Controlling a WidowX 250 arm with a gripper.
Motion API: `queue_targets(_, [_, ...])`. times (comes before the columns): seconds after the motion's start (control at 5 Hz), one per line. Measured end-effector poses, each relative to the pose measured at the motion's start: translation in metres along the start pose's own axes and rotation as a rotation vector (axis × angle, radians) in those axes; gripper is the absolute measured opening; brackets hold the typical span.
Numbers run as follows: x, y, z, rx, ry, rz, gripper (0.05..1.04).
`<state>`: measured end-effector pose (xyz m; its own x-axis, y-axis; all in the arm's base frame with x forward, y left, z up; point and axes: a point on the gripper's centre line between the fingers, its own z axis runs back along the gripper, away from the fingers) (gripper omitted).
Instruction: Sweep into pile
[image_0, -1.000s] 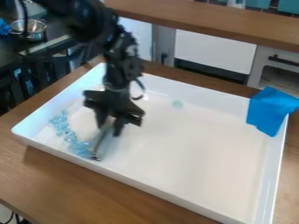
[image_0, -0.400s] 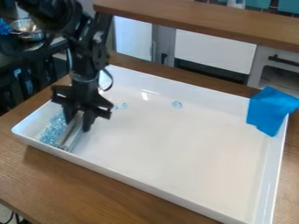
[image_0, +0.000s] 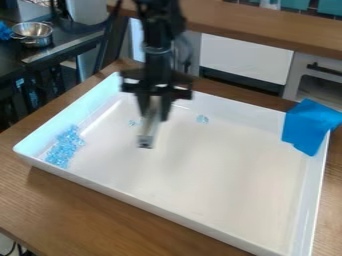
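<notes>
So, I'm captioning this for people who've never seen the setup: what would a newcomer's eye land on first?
Probably the big white tray, with a vivid blue sheet over its far right corner. Next, the black gripper above the tray's left half, holding a pale tool, and the light-blue bits heaped at the left end.

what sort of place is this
Probably a robot test bench beside a mock or real kitchen: a robot arm hangs over a white tray on a wooden table, and a steel pot sits on a dark surface behind.
</notes>
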<state>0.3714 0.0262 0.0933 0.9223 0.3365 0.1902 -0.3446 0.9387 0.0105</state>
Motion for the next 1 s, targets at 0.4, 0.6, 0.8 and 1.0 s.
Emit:
queue_targets(0.4, [-0.007,-0.073,-0.018,0.031,-0.044,-0.107,0.381])
queue_targets(0.6, [0.009,-0.088,-0.034,0.064,-0.048,-0.09,0.381])
queue_targets(0.8, [0.026,-0.095,-0.047,0.085,-0.023,-0.063,0.381])
queue_targets(1.0, [0.039,-0.094,-0.049,0.089,0.006,-0.026,0.381])
